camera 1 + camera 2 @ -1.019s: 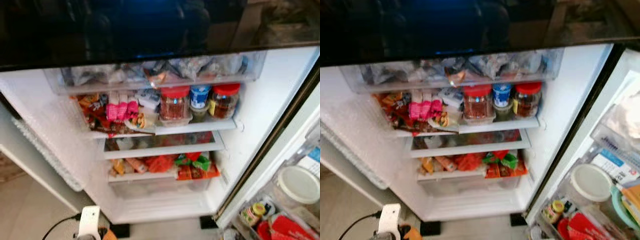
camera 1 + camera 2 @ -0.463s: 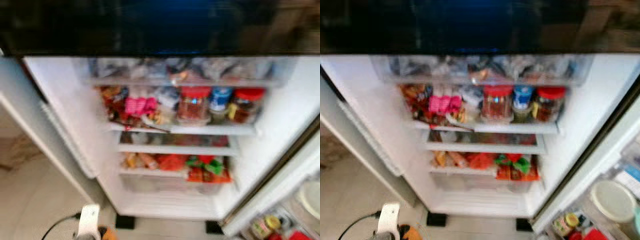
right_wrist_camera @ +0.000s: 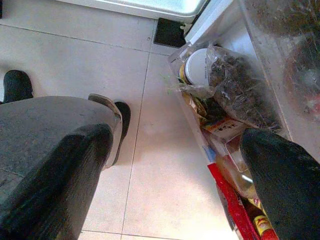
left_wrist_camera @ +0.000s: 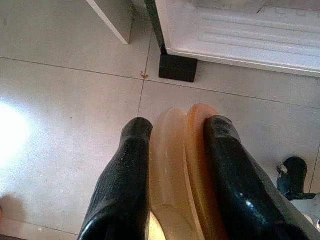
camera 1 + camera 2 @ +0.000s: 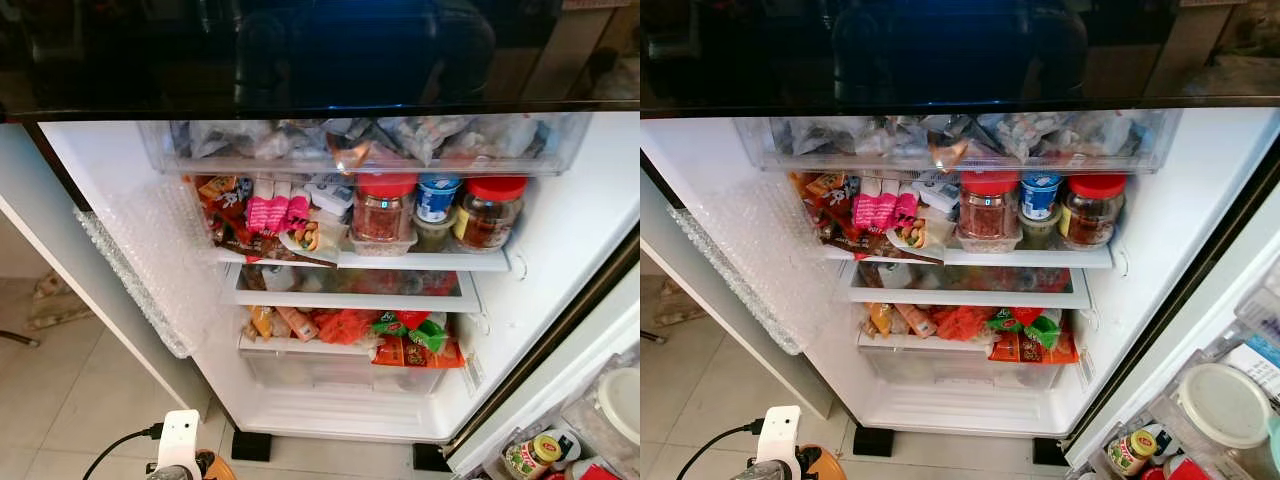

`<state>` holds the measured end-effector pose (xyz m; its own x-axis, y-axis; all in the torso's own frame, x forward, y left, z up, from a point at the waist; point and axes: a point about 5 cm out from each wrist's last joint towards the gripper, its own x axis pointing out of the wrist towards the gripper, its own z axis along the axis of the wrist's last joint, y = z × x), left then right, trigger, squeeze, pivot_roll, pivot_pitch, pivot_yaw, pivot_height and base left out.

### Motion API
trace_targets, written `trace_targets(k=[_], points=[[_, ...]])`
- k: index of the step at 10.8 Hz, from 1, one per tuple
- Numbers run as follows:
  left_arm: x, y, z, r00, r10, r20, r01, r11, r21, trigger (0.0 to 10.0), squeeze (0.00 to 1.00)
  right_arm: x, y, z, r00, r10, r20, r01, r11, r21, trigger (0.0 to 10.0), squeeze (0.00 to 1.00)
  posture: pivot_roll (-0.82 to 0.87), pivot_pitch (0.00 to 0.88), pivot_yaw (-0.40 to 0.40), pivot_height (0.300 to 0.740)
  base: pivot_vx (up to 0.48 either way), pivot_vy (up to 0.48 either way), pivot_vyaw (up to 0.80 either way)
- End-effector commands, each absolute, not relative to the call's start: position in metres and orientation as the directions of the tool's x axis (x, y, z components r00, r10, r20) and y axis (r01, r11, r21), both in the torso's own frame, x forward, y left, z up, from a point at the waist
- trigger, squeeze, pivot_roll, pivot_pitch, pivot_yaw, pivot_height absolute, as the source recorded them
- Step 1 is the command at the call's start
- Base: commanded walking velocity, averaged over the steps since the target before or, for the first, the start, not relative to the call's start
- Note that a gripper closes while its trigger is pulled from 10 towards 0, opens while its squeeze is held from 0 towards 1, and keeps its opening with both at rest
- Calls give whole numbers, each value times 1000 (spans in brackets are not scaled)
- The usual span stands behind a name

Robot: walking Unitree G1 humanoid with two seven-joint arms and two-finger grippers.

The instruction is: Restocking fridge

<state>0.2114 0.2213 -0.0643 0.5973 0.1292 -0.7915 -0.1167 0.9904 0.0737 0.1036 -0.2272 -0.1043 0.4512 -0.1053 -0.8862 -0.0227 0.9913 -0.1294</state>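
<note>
Two end effectors as before: left (image 4: 172, 150) clamped on orange plates (image 4: 182, 170), right (image 3: 170, 170) wide, fridge (image 5: 560, 230) view sharper

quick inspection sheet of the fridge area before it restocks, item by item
surface: pale tiled floor before the open fridge.
job's things: shelves crowded; two red-lidded jars flank a blue-lidded tub; pink packets to their left; orange round object in hand.
clutter: door shelf holds a white-lidded container and a small yellow-lidded jar.
grippers: left gripper shut on the orange round object, well above the floor; right gripper open near the door shelf.
cables: black cable hanging in the air, running to a white device.
surroundings: bubble wrap on the fridge's left wall.
</note>
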Motion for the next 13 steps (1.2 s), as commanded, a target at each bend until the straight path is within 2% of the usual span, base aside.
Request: trace_targets(k=[1,2,4,8,13], points=[[206,221,-67,583,122,-803,-108,992,73,10000,0,99,-224,-106,437,-97,-894,-25,993,-120,10000,0,-33,5,21,740,0,0,0],[206,221,-67,583,122,-803,-108,992,72,10000,0,99,-224,-106,436,-94,-895,-39,992,-122,10000,0,-33,5,21,740,0,0,0],[207,221,-67,583,123,-803,-110,991,72,10000,0,98,-223,-107,431,-92,-897,-44,991,-123,10000,0,-31,15,19,740,0,0,747],[207,221,-67,583,121,-803,-111,991,68,10000,0,97,-224,-107,426,-95,-900,-32,992,-120,10000,0,-34,22,19,740,0,0,0],[208,220,-67,588,116,-801,-113,992,61,10000,0,98,-224,-107,425,-92,-900,-27,993,-114,10000,0,-34,21,18,740,287,0,0]])
